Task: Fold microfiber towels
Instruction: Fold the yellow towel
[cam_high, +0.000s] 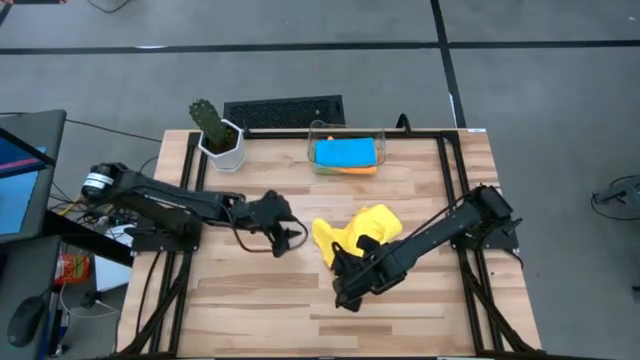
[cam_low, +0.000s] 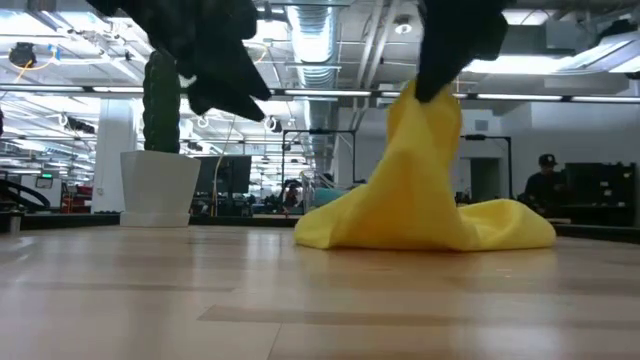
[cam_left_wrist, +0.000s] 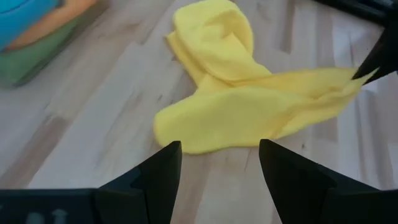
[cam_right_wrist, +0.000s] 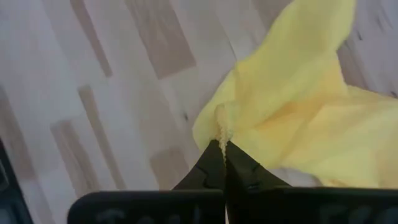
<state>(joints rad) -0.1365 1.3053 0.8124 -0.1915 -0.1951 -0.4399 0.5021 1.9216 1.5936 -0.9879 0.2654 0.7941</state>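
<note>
The yellow towel (cam_high: 378, 224) lies crumpled at the table's middle, with one part pulled up into a peak (cam_low: 428, 130) and the rest spread on the wood (cam_low: 420, 225). My right gripper (cam_high: 347, 258) is shut on that raised part, at the towel's near side. My left gripper (cam_high: 293, 237) is open and empty just left of the towel, its fingers (cam_left_wrist: 163, 171) short of the towel's edge (cam_left_wrist: 186, 134). The blue, orange and green towels lie folded and stacked in the clear bin (cam_high: 347, 155). My right gripper pinches a thin edge or corner of the yellow towel (cam_right_wrist: 220, 127) between its two fingertips. The fingers come from above, slanting down. That part is lifted off the table and the cloth hangs below it in a cone, its lower part resting on the table (cam_low: 500, 228).
A cactus in a white pot (cam_high: 219, 138) stands at the far left. The clear bin stands at the far middle edge. A black grille (cam_high: 284, 110) lies beyond the table's far edge. Bare wood (cam_high: 260, 300) lies near and left of the towel.
</note>
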